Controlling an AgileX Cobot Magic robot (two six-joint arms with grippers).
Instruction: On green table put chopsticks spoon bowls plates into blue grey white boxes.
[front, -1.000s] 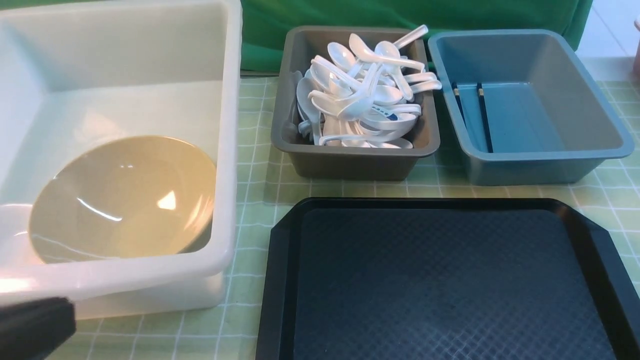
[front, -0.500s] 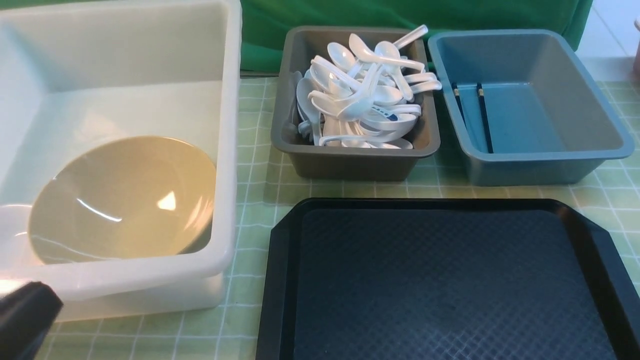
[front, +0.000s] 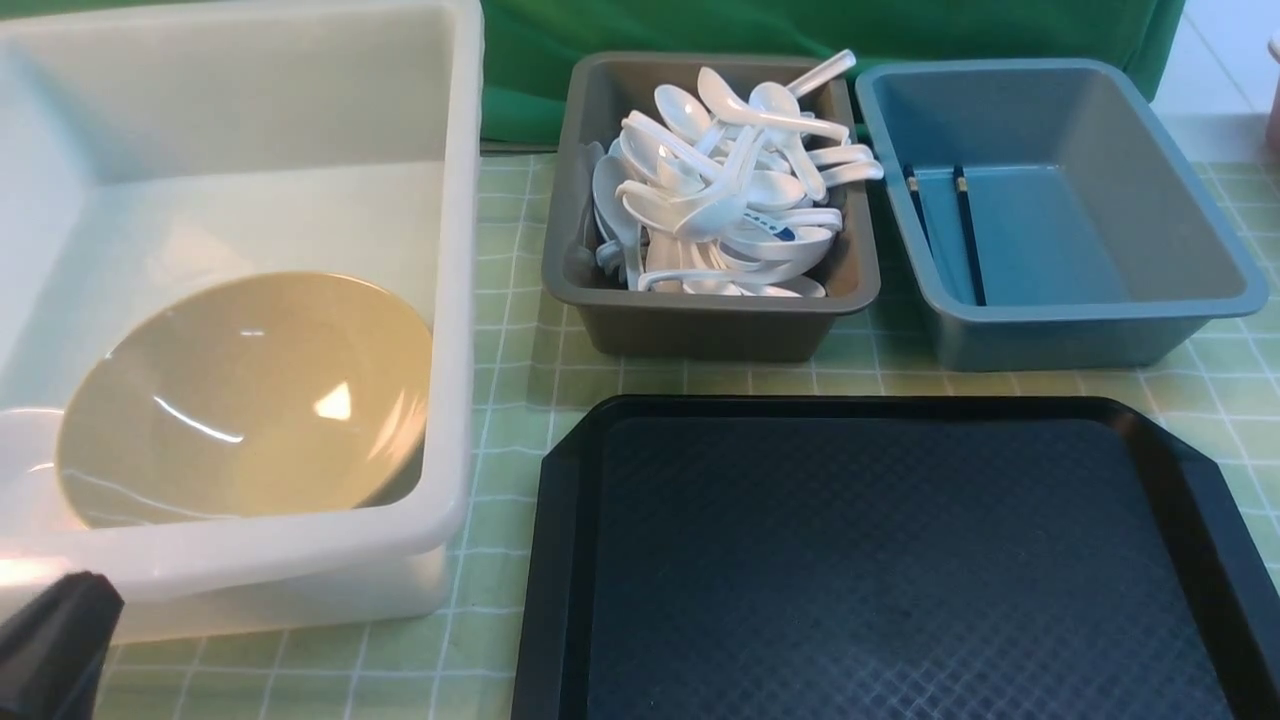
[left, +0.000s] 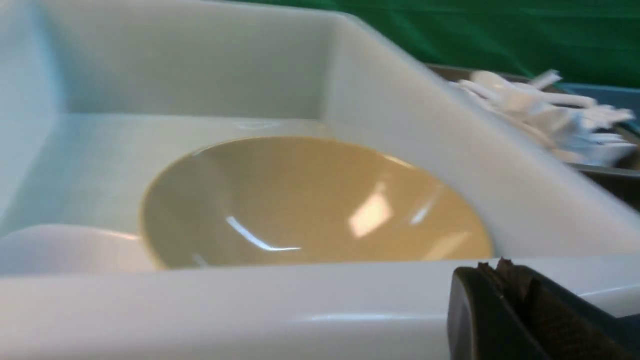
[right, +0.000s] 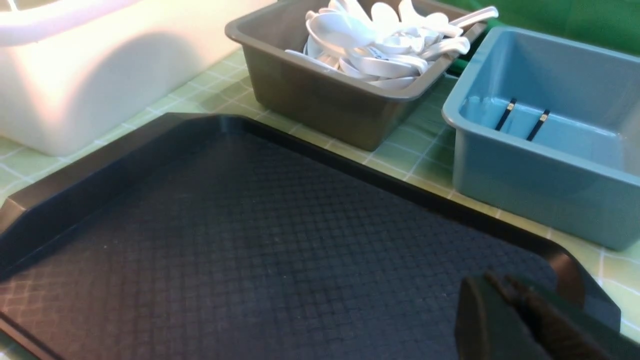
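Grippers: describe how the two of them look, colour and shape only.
Little shows. The left gripper is matte black, with blunt fingers and a ragged dark pad edge at the tip. The right gripper looks the same. No cables or markings are visible.

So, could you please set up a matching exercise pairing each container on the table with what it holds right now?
Containers:
1. white box
2. grey box
3. blue box
4. black tray

Contents:
A. a heap of white spoons
B. nothing
C. a tan bowl
D. two dark chopsticks

Pairs: 1-C, 2-A, 3-D, 4-B
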